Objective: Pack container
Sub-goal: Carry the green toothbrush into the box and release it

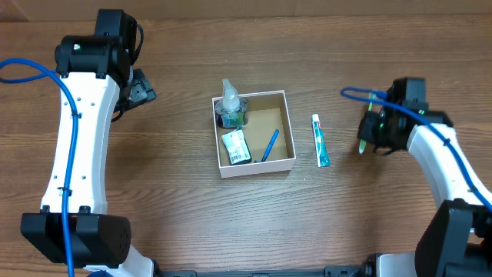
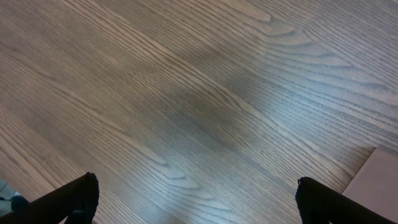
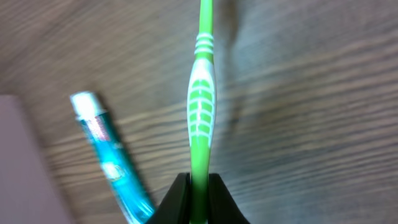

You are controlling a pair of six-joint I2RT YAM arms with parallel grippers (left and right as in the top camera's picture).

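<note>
- Left arm (image 1: 77, 146): white shell, black joints, blue cable (image 1: 71, 108) running along it.
- Right arm (image 1: 442, 158): same white and black, blue cable (image 1: 360, 94) looping off.
- Fingers (image 2: 78, 199): plain black.

Lab setup: robot arms (image 1: 77, 146), wooden table (image 1: 231, 223).

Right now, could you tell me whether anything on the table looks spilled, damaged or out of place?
Nothing stands out. The toothpaste tube lies flat just outside the container, and the right hand grips a green toothbrush.
</note>
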